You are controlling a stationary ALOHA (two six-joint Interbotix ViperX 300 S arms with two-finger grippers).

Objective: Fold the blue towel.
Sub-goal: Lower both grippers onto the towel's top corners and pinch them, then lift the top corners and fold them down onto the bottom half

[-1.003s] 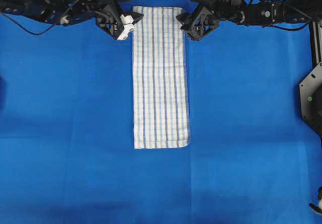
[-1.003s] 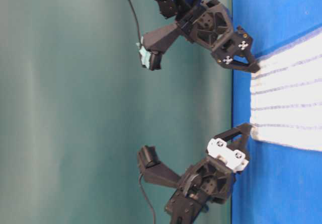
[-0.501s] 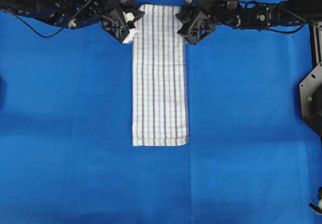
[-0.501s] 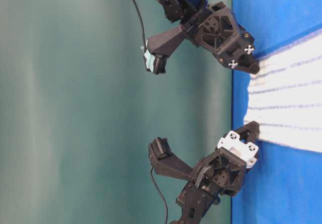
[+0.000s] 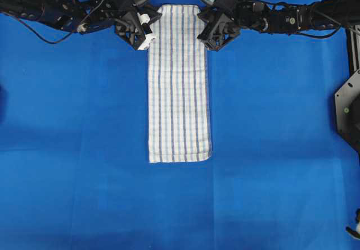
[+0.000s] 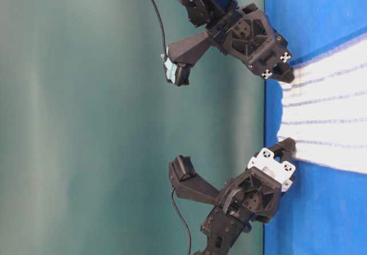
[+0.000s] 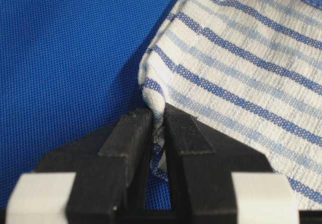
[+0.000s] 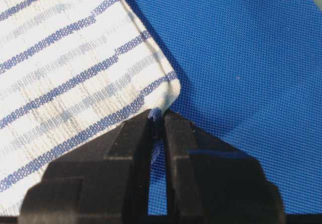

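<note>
2 claws at work, 1 on each far corner of the blue towel (image 5: pixel 179 84). Left claw (image 5: pixel 147 32) clamped on the towel's top-left corner, seen from overhead; in the left wrist view, both black fingers (image 7: pixel 128 133) pressed together with a pinch of striped cloth bunched up between them. Right claw (image 5: pixel 207 36) clamped on the top-right corner; in the right wrist view, fingers (image 8: pixel 133 133) closed on the very tip of the hem, a sliver of dark-blue edge caught in the narrow slit. Towel spread as a long narrow strip down the middle of the counter (image 5: pixel 79 149), which wears a plain solid-blue cover; long stripes running the strip's length, near short edge lying flat and square toward the bottom of the overhead view, well apart from both claws. White weave with thin dark-blue and light-blue lines (faint check visible up close in the wrist views). Held corners slightly puckered, left one raised into a small fold above the cover. From table level, both claws tipped down toward the counter's edge, left claw (image 6: pixel 285 152) lower in that picture with a white block behind its fingers, right claw (image 6: pixel 285 74) higher, each touching the towel's end (image 6: pixel 327 117). Arms reaching in from the top left and top right of the overhead view, black cables trailing behind. A black bracket (image 5: pixel 349 109) at the right border, apart from the cloth.
</note>
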